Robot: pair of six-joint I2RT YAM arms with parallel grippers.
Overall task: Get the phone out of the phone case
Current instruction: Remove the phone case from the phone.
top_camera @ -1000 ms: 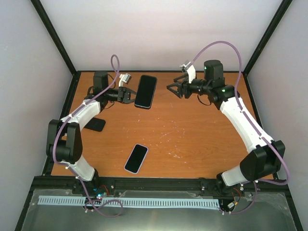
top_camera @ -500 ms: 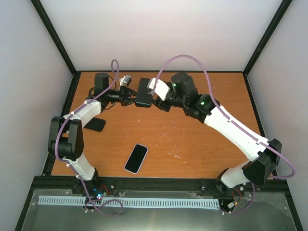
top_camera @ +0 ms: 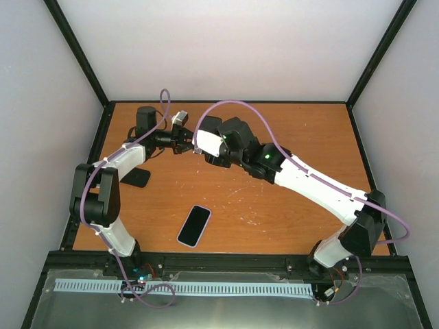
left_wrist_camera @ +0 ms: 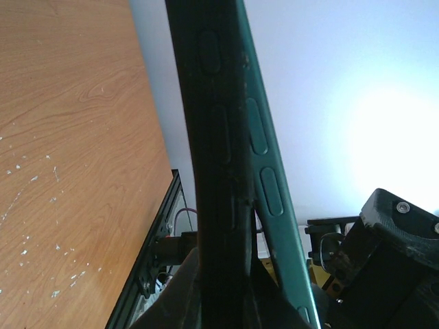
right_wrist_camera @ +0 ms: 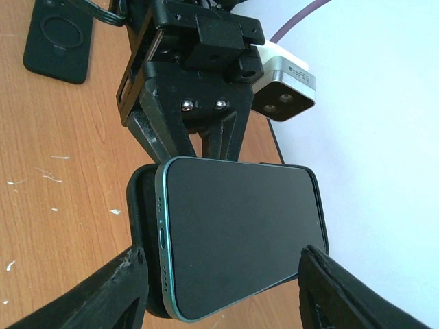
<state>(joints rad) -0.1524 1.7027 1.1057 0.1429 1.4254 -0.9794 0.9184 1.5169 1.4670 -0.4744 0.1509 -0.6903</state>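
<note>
As the worktop (top_camera: 322, 130) stands: orange board, both arms reaching to its far left part, where the job is being done raised off the wood.
Right arm (top_camera: 309, 181): stretched across from the right base, with its wrist brought up against the left arm's.
Left arm (top_camera: 123, 159): bent along the left edge, carrying the load.
Right hand (right_wrist_camera: 223, 257): spread wide, one finger (right_wrist_camera: 113, 291) on either side of the phone. I cannot tell whether the pads touch it, so I judge the grip as not yet made.
Left hand (right_wrist_camera: 204, 147): drawn narrow on one edge of the phone case, holding it up. Its own wrist view shows it pinching the dark shell edge-on.
Phone case (right_wrist_camera: 140, 199): black, behind the phone and showing past it along one edge and a corner.
Phone (right_wrist_camera: 240, 233): dark screen and teal rim, partly seated in the case between the two hands. In the left wrist view the teal rim runs off from the black shell in a thin wedge, so one side looks sprung loose. By my reading it is started but not free, and what remains is to close on it and peel it fully out.
Second phone (top_camera: 195, 225): flat near the front of the worktop, well apart.
Spare case (top_camera: 136, 177): dark, flat beside the left arm.
</note>
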